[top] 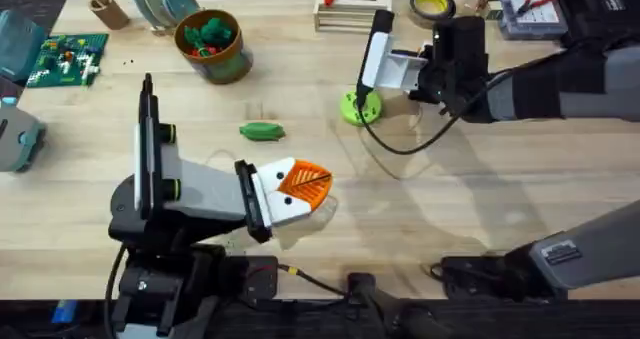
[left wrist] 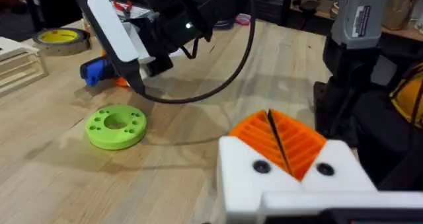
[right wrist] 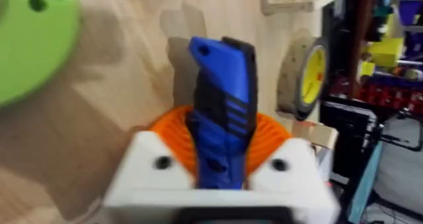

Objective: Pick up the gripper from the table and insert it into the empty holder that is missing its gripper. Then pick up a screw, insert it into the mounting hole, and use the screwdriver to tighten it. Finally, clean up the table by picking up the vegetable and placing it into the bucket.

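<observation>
The right tool (right wrist: 218, 151) pinches the blue utility knife between its orange pads, just beside the green disc (top: 360, 107). The left tool (top: 300, 182) rests pinched empty. The vegetable (top: 262, 131) lies near the bucket (top: 212, 45), uncleared.

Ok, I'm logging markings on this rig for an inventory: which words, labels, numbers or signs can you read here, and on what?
No text here can be read.
Label on the right arm's grey link: dark print on white, too blurred to read.
Yellow tape roll: no legible print.
Green board at the table's far left: small white marks, too small to read.
</observation>
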You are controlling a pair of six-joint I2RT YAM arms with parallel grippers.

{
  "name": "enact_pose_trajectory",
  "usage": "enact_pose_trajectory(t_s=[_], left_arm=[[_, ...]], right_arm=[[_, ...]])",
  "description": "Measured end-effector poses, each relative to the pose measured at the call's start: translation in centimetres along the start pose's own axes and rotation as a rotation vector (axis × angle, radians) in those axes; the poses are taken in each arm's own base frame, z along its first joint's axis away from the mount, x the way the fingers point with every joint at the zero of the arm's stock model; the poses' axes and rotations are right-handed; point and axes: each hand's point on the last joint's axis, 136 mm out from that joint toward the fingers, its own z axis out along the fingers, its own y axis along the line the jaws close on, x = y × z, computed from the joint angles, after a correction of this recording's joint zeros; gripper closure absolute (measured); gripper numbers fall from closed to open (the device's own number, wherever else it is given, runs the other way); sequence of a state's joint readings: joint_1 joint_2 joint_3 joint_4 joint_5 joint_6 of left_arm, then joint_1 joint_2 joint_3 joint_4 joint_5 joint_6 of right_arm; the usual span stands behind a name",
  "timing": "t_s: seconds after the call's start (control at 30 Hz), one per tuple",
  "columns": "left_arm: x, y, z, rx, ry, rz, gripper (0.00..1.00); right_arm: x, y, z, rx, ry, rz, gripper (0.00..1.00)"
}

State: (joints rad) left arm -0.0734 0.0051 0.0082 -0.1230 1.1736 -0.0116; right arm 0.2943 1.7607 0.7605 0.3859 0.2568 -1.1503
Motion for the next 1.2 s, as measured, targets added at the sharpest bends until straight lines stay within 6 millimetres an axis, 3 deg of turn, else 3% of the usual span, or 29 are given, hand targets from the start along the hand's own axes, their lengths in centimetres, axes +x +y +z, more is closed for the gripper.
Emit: enact_pose_trajectory(t_s=[0.07, 0.1, 0.13, 0.33, 0.6, 0.7, 0.8, 0.83, 0.87, 0.97, 1.03, 1.07, 1.1, 1.2], left_arm=[[0.0, 0.0, 0.0, 0.000, 0.000, 0.000, 0.987], [0.0, 0.0, 0.0, 0.000, 0.000, 0.000, 0.987], [0.0, 0.0, 0.0, 0.000, 0.000, 0.000, 0.987], [0.0, 0.0, 0.0, 0.000, 0.000, 0.000, 0.987], [0.0, 0.0, 0.0, 0.000, 0.000, 0.000, 0.987], [0.0, 0.0, 0.0, 0.000, 0.000, 0.000, 0.987], [0.0, 0.0, 0.0, 0.000, 0.000, 0.001, 0.965], [0.0, 0.0, 0.0, -0.001, 0.000, 0.005, 0.849], [0.0, 0.0, 0.0, -0.001, 0.000, 0.004, 0.670], [0.0, 0.0, 0.0, -0.001, 0.000, 0.003, 0.266], [0.0, 0.0, 0.0, -0.001, 0.000, 0.003, 0.146], [0.0, 0.0, 0.0, -0.002, 0.000, 0.004, 0.132], [0.0, 0.0, 0.0, -0.003, 0.000, 0.001, 0.175], [0.0, 0.1, 0.0, -0.003, 0.000, 0.004, 0.636]], right_arm=[[-0.1, -0.5, -0.1, 0.013, -0.001, 0.011, 0.527], [-0.4, -2.1, -0.3, 0.056, -0.004, 0.016, 0.090], [-0.6, -2.4, -0.4, 0.063, -0.011, 0.022, 0.029], [-1.3, -2.2, -0.5, 0.061, -0.024, 0.057, 0.011], [-3.9, -1.1, -1.7, 0.027, -0.084, 0.157, 0.010], [-4.5, -2.6, -3.2, 0.059, -0.118, 0.247, 0.010], [-5.2, -5.7, -5.9, 0.128, -0.177, 0.352, 0.010], [-5.5, -6.9, -7.0, 0.155, -0.202, 0.390, 0.010], [-5.7, -7.9, -8.1, 0.178, -0.224, 0.425, 0.010], [-5.7, -9.6, -10.8, 0.203, -0.264, 0.521, 0.010], [-5.4, -9.7, -11.9, 0.189, -0.266, 0.585, 0.010], [-5.2, -9.5, -12.3, 0.178, -0.264, 0.619, 0.010], [-5.0, -9.4, -12.7, 0.165, -0.261, 0.657, 0.010], [-4.3, -8.7, -13.6, 0.123, -0.242, 0.762, 0.010]])
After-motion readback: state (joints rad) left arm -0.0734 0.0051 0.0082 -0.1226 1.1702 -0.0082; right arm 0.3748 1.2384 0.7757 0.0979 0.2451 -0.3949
